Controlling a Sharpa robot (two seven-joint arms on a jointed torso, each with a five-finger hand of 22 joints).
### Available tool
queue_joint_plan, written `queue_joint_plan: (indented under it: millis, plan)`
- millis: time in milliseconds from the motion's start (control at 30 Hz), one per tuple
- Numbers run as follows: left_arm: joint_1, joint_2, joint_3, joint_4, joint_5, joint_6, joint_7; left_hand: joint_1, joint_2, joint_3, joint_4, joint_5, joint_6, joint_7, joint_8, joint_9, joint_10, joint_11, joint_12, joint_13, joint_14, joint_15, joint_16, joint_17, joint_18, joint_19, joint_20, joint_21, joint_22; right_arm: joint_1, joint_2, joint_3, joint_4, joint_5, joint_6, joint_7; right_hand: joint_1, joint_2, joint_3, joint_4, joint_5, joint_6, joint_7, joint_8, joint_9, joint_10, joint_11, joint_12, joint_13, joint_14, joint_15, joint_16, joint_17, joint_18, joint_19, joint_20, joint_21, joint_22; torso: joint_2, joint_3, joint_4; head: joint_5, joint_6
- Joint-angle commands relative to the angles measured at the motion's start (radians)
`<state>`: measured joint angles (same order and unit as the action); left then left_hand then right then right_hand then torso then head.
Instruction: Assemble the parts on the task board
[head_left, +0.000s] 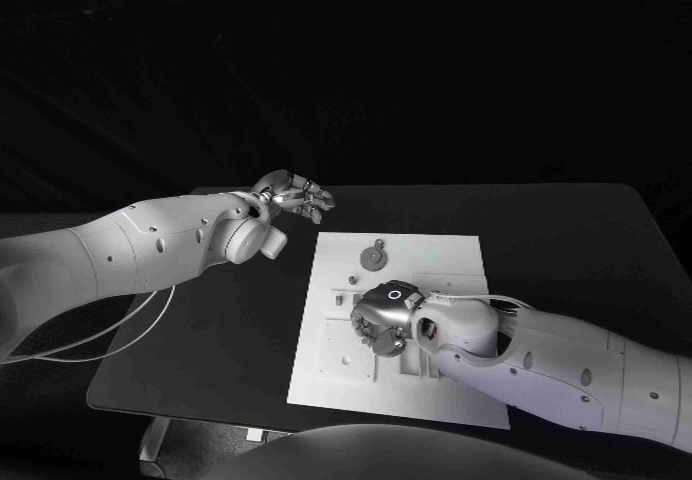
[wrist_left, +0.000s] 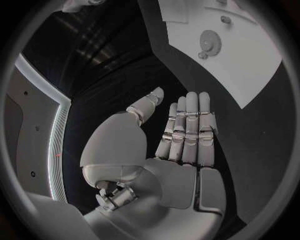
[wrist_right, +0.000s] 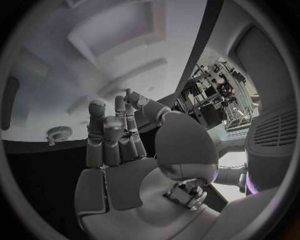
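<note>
Left arm: enters from the left edge of the head view and reaches toward the upper middle of the frame, past the board's upper left corner.
Left hand (head_left: 293, 194): over the bare black table (head_left: 577, 230), off the board; in its wrist view (wrist_left: 181, 145) the fingers (wrist_left: 191, 125) lie straight and side by side, thumb set apart, palm bare, holding nothing.
Right arm: comes in from the lower right of the head view, forearm crossing the board's lower right part.
Right hand (head_left: 387, 315): over the middle of the board; in its wrist view (wrist_right: 125, 145) the fingers (wrist_right: 115, 132) rise slightly bent, close together, thumb tip meeting the fingertips, nothing visible between them.
Board (head_left: 433, 250): white plate in the centre of the head view, with shallow recesses.
Gear (head_left: 374, 258): in the board's upper part, clear of both hands; also seen at (wrist_left: 209, 42) and (wrist_right: 58, 132).
Hard to make out: the small dark parts near the right hand; whether that hand touches the board; the board area under the hand and forearm is hidden.
</note>
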<state>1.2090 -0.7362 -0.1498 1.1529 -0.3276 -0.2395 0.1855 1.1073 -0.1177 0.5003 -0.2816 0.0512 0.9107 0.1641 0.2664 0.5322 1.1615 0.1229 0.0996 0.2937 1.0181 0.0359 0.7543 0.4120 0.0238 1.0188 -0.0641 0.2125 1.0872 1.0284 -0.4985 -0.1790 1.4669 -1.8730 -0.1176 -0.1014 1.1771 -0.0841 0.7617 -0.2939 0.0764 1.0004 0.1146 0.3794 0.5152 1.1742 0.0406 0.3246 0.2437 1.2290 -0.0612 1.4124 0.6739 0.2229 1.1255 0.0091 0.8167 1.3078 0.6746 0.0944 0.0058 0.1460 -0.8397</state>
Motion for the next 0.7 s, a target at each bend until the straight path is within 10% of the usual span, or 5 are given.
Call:
queue_joint_plan:
  millis: [33, 567, 700]
  plan:
    - [0.001, 0.002, 0.001, 0.003, -0.003, 0.0, 0.003, 0.009, -0.001, -0.006, -0.001, -0.001, -0.009, 0.0, 0.003, -0.001, -0.008, 0.0, -0.003, -0.001, 0.006, -0.002, -0.007, 0.002, 0.019, 0.007, 0.001, -0.006, 0.001, -0.001, 0.005, -0.003, -0.001, -0.014, 0.036, 0.004, -0.003, 0.011, 0.006, 0.003, 0.005, 0.007, 0.001, 0.003, 0.002, 0.081, -0.001, 0.002, 0.015, 0.002, -0.008, -0.007, 0.001, 0.039, -0.002, -0.006, 0.001, 0.018, 0.0, -0.0005, 0.0005, -0.001, -0.001]
    - [0.002, 0.001, 0.001, 0.004, -0.003, -0.001, 0.0, 0.009, -0.002, -0.006, -0.001, -0.001, -0.009, 0.0, 0.003, -0.002, -0.008, 0.0, -0.003, -0.002, 0.007, -0.002, -0.008, 0.004, 0.019, 0.007, 0.001, -0.007, 0.001, -0.001, 0.015, -0.021, 0.0, 0.005, 0.051, 0.008, -0.009, 0.009, 0.003, 0.003, 0.005, -0.003, 0.005, -0.004, 0.005, 0.073, 0.003, -0.008, 0.018, -0.003, -0.004, -0.009, 0.003, 0.039, -0.008, -0.003, -0.002, 0.018, 0.0, -0.0014, -0.0001, -0.002, -0.007]
    - [0.002, 0.001, 0.001, 0.005, -0.003, 0.0, -0.001, 0.009, -0.002, -0.006, -0.001, -0.001, -0.01, 0.001, 0.003, -0.002, -0.009, 0.001, -0.003, -0.002, 0.007, -0.002, -0.009, 0.005, 0.019, 0.007, 0.001, -0.007, 0.001, -0.001, 0.016, -0.021, -0.004, 0.018, 0.041, 0.008, -0.017, -0.027, -0.008, 0.004, 0.005, -0.045, 0.022, -0.029, 0.001, 0.049, 0.012, -0.025, 0.018, -0.013, 0.006, -0.013, 0.005, 0.039, -0.017, 0.002, -0.007, 0.018, 0.0, -0.0007, 0.0004, -0.001, -0.006]
